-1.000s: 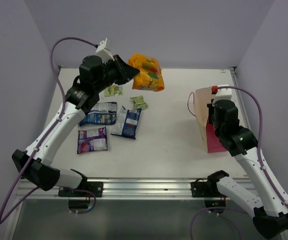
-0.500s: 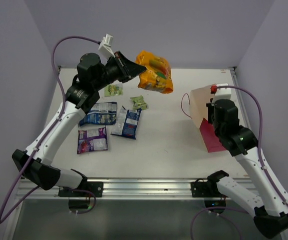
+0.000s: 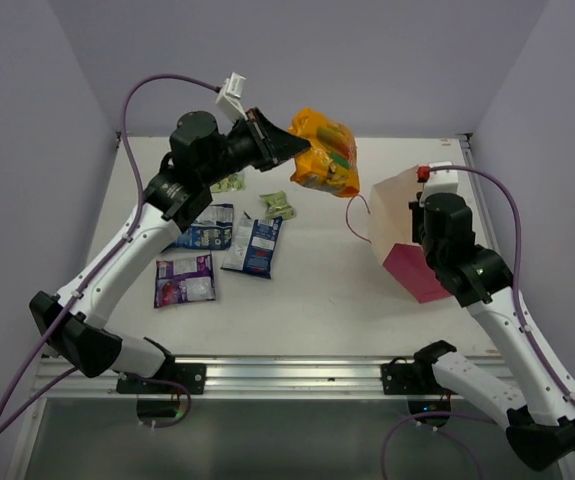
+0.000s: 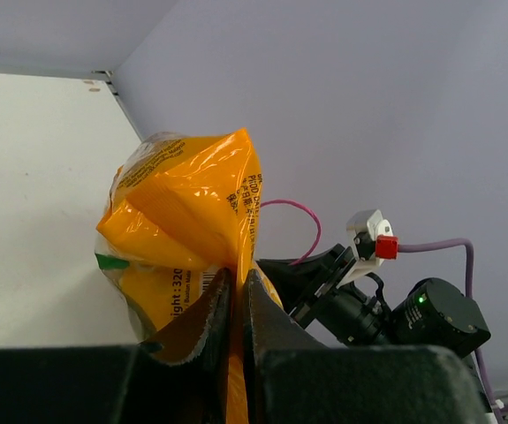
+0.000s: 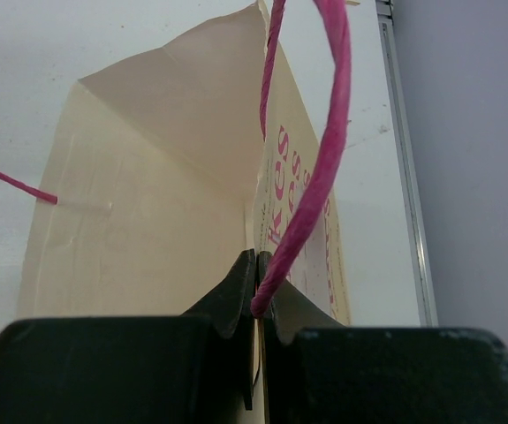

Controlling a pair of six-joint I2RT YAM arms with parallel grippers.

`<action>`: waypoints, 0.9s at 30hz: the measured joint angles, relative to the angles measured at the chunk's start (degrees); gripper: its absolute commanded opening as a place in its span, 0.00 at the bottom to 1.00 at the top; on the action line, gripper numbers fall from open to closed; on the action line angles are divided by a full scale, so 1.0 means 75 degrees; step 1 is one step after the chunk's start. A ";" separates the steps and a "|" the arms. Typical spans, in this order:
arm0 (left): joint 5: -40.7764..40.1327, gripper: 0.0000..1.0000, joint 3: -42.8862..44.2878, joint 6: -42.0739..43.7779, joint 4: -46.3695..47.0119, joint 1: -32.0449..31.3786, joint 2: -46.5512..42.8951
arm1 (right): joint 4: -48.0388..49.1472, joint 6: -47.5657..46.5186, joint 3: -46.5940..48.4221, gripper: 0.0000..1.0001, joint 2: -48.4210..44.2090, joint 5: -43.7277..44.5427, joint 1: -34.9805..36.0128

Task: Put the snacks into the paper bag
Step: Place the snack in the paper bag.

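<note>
My left gripper (image 3: 295, 153) is shut on the edge of the large orange packet (image 3: 327, 153) and holds it in the air, just up and left of the paper bag (image 3: 395, 215). In the left wrist view the packet (image 4: 183, 221) hangs from the jaws of that gripper (image 4: 236, 290). My right gripper (image 3: 422, 222) is shut on the bag's rim and holds the bag tilted, mouth toward the left. In the right wrist view the gripper (image 5: 259, 281) pinches the printed wall by the pink cord handle (image 5: 320, 168), and the bag's open inside (image 5: 139, 221) shows. No packet shows inside the bag.
On the table at the left lie two dark blue packets (image 3: 199, 229) (image 3: 254, 245), a purple packet (image 3: 184, 280), and small green packets (image 3: 227, 182) (image 3: 278, 205). Side walls stand close on both sides. The bag's magenta side panel (image 3: 417, 278) faces the front.
My left gripper has carried the orange packet up and to the right, toward the bag. My right gripper has tilted the bag so that its mouth faces more to the left.
</note>
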 measured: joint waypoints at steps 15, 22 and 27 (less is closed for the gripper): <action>-0.0495 0.00 -0.0052 -0.0495 0.0507 -0.1174 0.0600 | -0.0009 0.0122 0.0102 0.00 0.0085 0.0052 0.0064; -0.0918 0.00 -0.0769 -0.0790 0.1017 -0.1419 0.0603 | -0.0003 0.0268 0.0114 0.00 0.0102 0.0204 0.0085; -0.0944 0.00 -0.1105 -0.0889 0.1049 -0.1591 0.0775 | 0.0026 0.0391 0.0114 0.00 0.0143 0.0207 0.0090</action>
